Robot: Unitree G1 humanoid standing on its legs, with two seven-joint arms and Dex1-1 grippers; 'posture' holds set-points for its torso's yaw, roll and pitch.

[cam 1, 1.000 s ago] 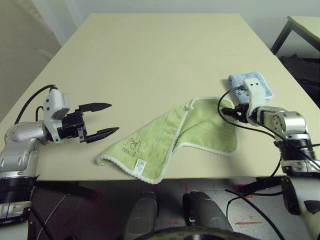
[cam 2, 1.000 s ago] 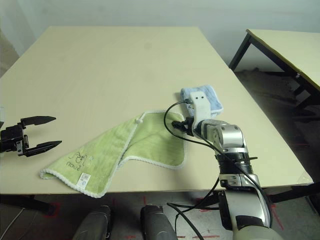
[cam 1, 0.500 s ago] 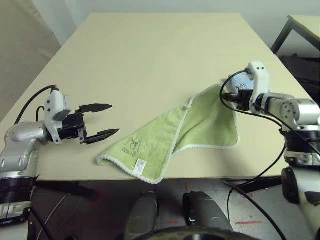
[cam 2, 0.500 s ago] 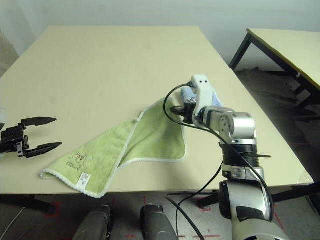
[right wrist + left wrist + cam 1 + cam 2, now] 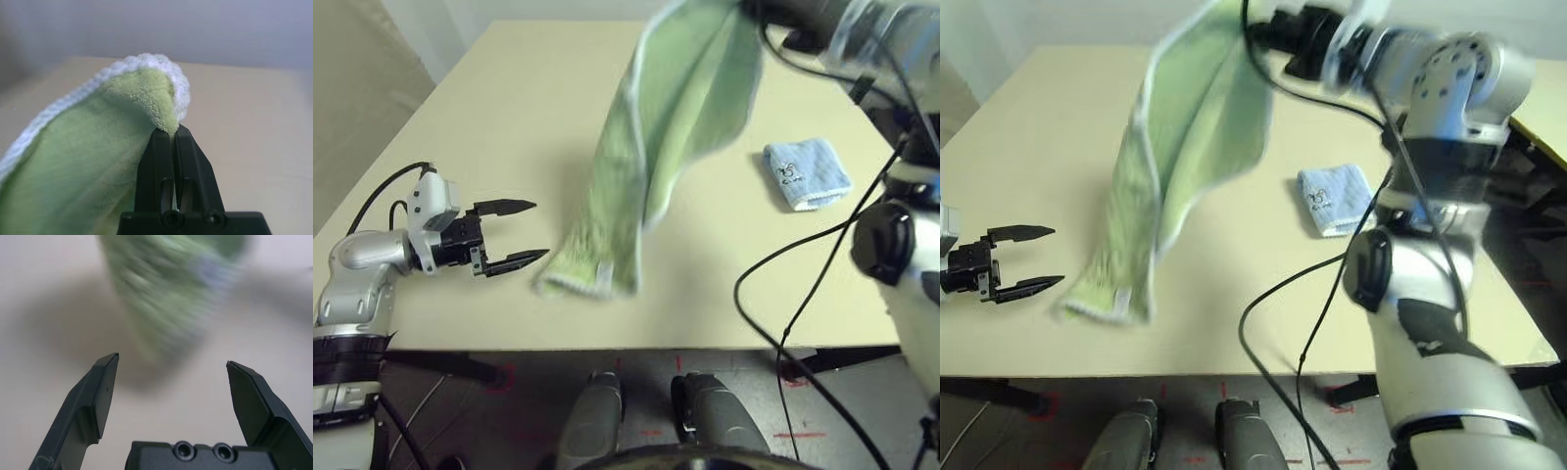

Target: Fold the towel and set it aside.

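The right gripper [image 5: 172, 134] is seen with its two black fingers pressed together on a corner of the towel [image 5: 646, 147], the looped green terry and its white stitched edging bunched just above the fingertips. The towel is held high over the far part of the table [image 5: 529, 88] and hangs down in a long, narrow drape; only its lower end is brought to the tabletop near the front edge, where a small white label tag [image 5: 604, 271] can be made out, its writing unreadable. The left gripper [image 5: 509, 232] is held low over the table's near left part, its tapered fingers spread wide with nothing between them, pointed toward the towel's lower end and just apart from it. A smaller light-blue folded towel [image 5: 806, 173] with a dark embroidered mark is lain well to the right. Bare tabletop is left around it.
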